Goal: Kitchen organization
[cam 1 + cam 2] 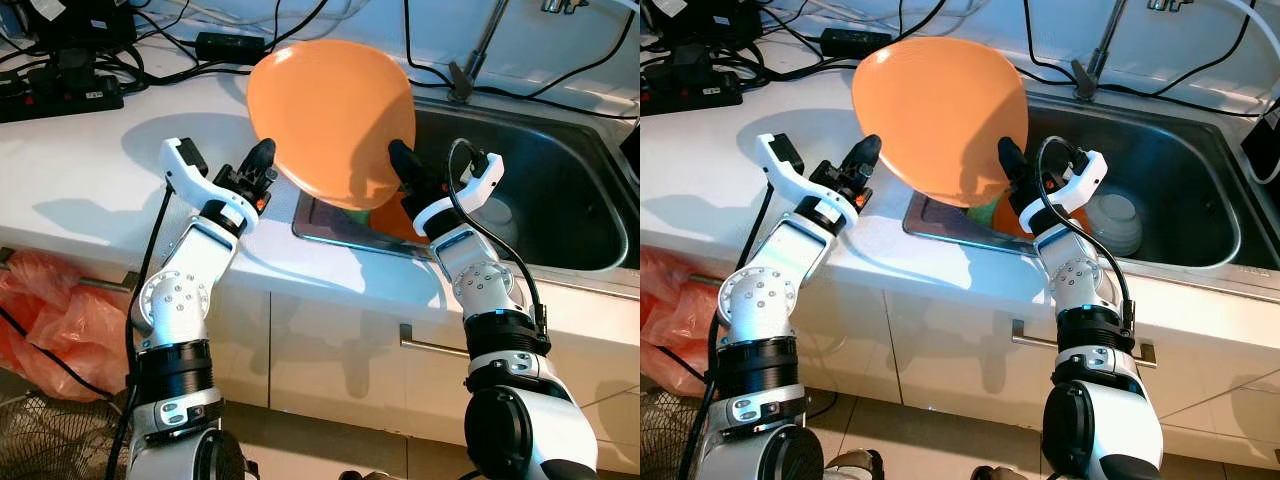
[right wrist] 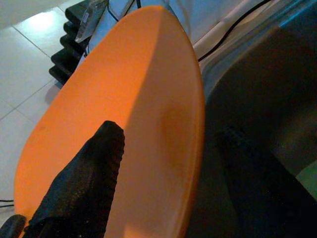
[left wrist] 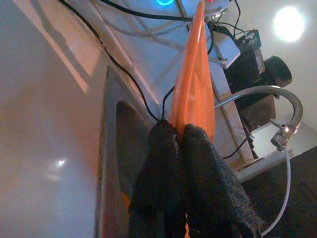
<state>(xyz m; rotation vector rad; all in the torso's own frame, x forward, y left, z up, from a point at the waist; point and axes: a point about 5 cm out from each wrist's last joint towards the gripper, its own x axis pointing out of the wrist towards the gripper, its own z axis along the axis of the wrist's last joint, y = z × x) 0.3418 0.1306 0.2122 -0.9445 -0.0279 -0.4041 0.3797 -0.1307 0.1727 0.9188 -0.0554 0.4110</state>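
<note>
Orange plate [image 1: 330,120] held up on edge in the left gripper, over the near left corner of the sink [image 1: 560,190].

The left gripper [image 1: 262,160] pinches the plate's left rim with fingers closed on it — the right gripper [image 1: 402,160] is open at the lower right rim, its fingers spread apart. A white bowl [image 1: 1112,222] sits in the sink; cables [image 1: 150,50] trail across the white counter [image 1: 70,170] behind.

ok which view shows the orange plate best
The left eye view: the whole orange plate shows, tilted up above the sink's edge. The left wrist view gives it edge-on, the right wrist view one face up close.
</note>
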